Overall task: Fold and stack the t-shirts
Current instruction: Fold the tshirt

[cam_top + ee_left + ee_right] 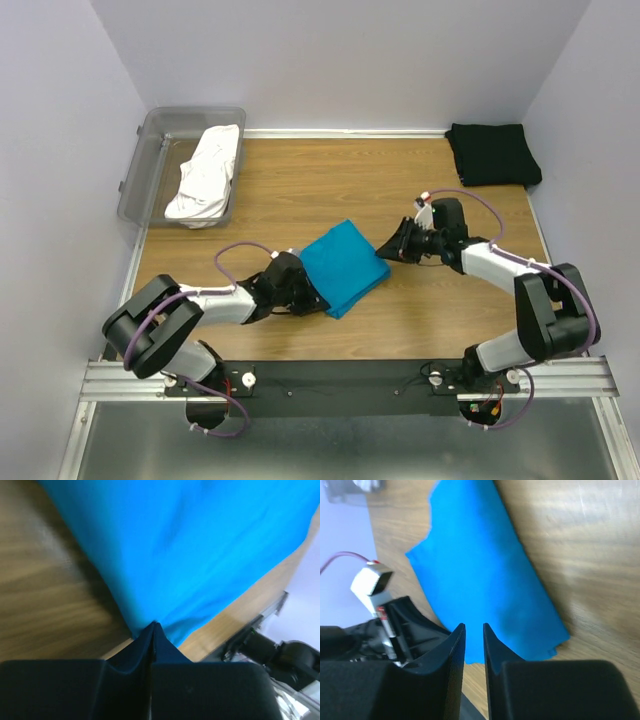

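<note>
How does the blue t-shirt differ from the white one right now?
The teal-blue t-shirt is folded into a flat, neat rectangle; the white t-shirt is a crumpled heap. The teal-blue t-shirt lies on the wooden table; the white t-shirt sits in the clear grey tub. The left gripper pinches the teal-blue t-shirt's edge; no gripper is near the white t-shirt. Both are plain cloth.

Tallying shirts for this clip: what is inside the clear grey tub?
A crumpled white t-shirt lies along the tub's right side. Whatever is beneath it is covered.
</note>
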